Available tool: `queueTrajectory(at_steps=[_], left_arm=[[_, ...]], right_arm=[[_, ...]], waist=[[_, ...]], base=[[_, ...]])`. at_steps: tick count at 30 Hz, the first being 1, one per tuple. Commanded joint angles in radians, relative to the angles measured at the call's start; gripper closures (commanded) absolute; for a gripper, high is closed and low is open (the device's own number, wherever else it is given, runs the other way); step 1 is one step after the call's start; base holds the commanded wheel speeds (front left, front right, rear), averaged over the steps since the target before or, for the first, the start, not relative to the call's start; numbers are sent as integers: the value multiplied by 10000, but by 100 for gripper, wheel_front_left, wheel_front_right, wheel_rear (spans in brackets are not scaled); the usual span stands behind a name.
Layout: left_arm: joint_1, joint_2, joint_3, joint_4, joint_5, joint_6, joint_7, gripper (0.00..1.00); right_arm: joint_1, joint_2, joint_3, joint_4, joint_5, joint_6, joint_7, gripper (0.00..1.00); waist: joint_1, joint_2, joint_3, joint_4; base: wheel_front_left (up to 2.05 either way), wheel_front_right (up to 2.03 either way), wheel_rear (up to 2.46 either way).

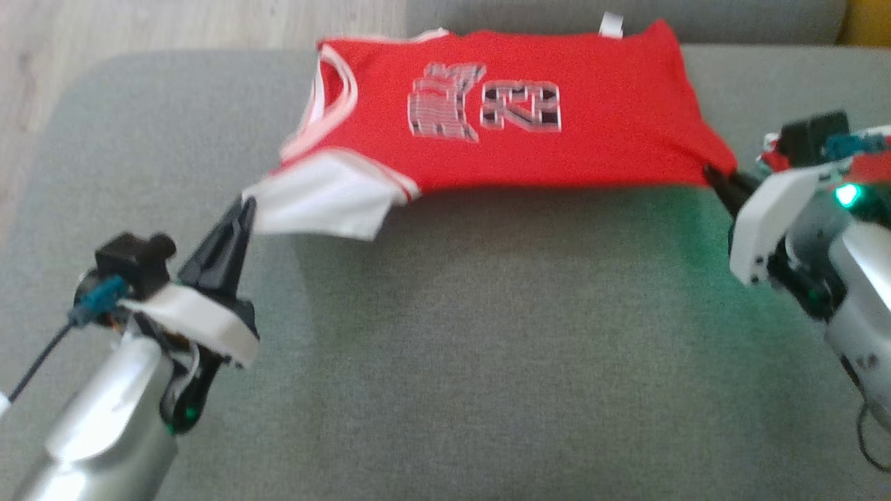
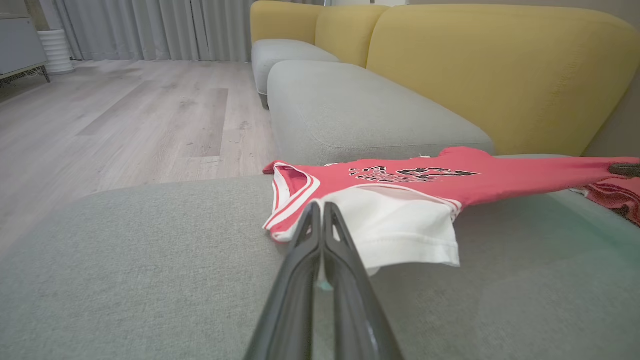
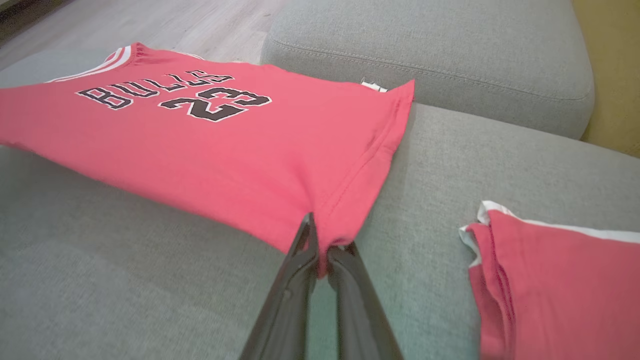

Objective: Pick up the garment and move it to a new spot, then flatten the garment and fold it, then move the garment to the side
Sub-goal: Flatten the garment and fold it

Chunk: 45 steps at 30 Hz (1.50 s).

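Garment [image 1: 557, 132] — red number-23 jersey, stretched sideways between both grippers, near edge raised over grey cushion [image 1: 487, 348] | left gripper [image 1: 245, 203]: fingers together, pinching white corner at its left end | right gripper [image 1: 711, 172]: clamped on red hem corner at its right end | second red garment [image 3: 550, 280] — on cushion near right gripper, apart.

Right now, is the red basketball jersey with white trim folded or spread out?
Spread out: the red basketball jersey is stretched between the shut left gripper and the shut right gripper, its lettering fully showing.
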Motion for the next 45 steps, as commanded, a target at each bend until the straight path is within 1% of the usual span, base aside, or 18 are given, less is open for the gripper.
queueTrajectory(at_steps=[1, 3, 4, 12, 15, 18, 23, 29, 31, 33, 36, 40, 45], left_arm=[[-84, 611, 351, -584, -109, 161, 164, 100], [340, 849, 277, -1140, -174, 295, 524, 100], [340, 849, 277, -1140, -174, 295, 524, 100], [1881, 1753, 46, -3403, -641, 816, 2005, 100], [2369, 2078, 6, -4164, -869, 1026, 2527, 100], [2713, 2303, -8, -4829, -1042, 1262, 2927, 100], [2738, 2479, 39, -5266, -1095, 1503, 3251, 100], [1973, 2510, 191, -4738, -963, 1494, 3413, 100], [1567, 2674, 137, -4413, -577, 1450, 3450, 100], [1140, 2684, 56, -4091, -302, 1365, 3498, 100], [448, 2552, -123, -3598, -160, 1049, 3762, 100], [-580, 2448, -309, -2719, 70, 640, 4142, 100], [-1774, 2201, -589, -1381, 562, 299, 4116, 100]], right_arm=[[319, -374, 196, -410, 216, -7, 101, 100], [619, -611, 481, -719, 463, -7, 314, 100], [619, -611, 481, -719, 463, -7, 314, 100], [1712, -1441, 1196, -2007, 1648, -7, 1354, 100], [2096, -1702, 1261, -2468, 2051, -7, 1738, 100], [2377, -1927, 1258, -2870, 2201, -7, 1943, 100], [2511, -1958, 947, -3229, 2286, -7, 2071, 100], [2255, -1598, 334, -3199, 2303, -7, 2235, 100], [2051, -1450, 256, -3103, 2141, -7, 2371, 100], [1805, -1271, 198, -2991, 1954, -7, 2449, 100], [1463, -914, 6, -2816, 1913, -7, 2548, 100], [878, -619, -183, -2415, 1627, -7, 2702, 100], [147, -121, -436, -1799, 1402, -7, 2781, 100]], waist=[[2, 0, -466, 41], [2, 0, -713, 33], [2, 0, -713, 33], [2, 0, -1350, -46], [2, 0, -1448, -92], [2, 0, -1474, -123], [2, 0, -1294, -187], [2, 0, -885, -294], [2, 0, -706, -390], [2, 0, -507, -456], [2, 0, -224, -516], [2, 0, 185, -637], [2, 0, 651, -804]], base=[[0, 0, 0], [0, 0, 0], [0, 0, 0], [0, 0, 0], [0, 0, 0], [0, 0, 0], [0, 0, 0], [0, 0, 0], [0, 0, 0], [0, 0, 0], [0, 0, 0], [0, 0, 0], [0, 0, 0]])
